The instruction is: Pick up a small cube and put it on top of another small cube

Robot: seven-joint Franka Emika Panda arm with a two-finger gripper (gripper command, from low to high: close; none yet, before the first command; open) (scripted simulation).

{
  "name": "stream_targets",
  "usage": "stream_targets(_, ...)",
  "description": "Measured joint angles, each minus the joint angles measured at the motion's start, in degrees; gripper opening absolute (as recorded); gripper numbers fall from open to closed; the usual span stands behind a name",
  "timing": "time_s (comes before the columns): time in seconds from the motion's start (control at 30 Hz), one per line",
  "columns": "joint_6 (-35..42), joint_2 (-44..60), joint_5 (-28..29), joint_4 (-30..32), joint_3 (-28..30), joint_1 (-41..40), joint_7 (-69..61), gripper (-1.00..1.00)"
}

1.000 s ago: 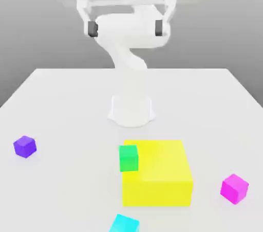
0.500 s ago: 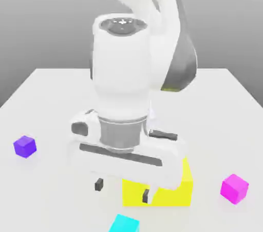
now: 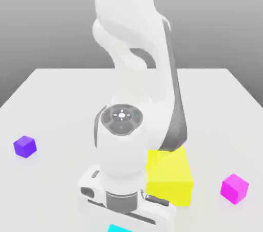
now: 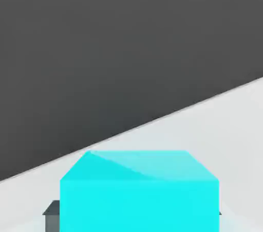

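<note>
In the exterior view we saw the white Panda arm (image 3: pixel 134 71) bent low over a white table (image 3: pixel 56 102), its hand (image 3: pixel 126 202) dropped toward the near edge. A cyan cube (image 3: pixel 117 228) peeked out just beneath the hand. In the hand view the same cyan cube (image 4: pixel 139 192) sat close up, resting on the table (image 4: pixel 231 133), with a dark fingertip (image 4: pixel 51 215) just beside one of its lower corners and a sliver of another at the opposite side. So the cube lay between the fingers, which looked spread about as wide as the cube; we could not tell whether they were pressing on it. Past the hand stood a large yellow block (image 3: pixel 169 177). A magenta cube (image 3: pixel 234 188) lay well apart toward the exterior view's right, and a purple cube (image 3: pixel 24 146) well apart toward its left.
</note>
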State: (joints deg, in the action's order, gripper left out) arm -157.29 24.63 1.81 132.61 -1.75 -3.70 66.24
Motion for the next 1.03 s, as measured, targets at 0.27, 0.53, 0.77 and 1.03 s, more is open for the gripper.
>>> stream_targets(0.27,8.9,-16.2,-0.5,7.4,-0.8,-0.6,-3.2,-1.0)
stream_targets(0.53,15.5,-32.8,-2.0,17.4,-1.2,-0.6,-8.6,-1.0)
stream_targets(0.77,19.4,-45.1,-3.3,25.7,-0.6,0.3,-13.1,-1.0)
stream_targets(1.03,9.1,-37.6,-3.1,28.6,-0.9,0.1,-13.2,1.0)
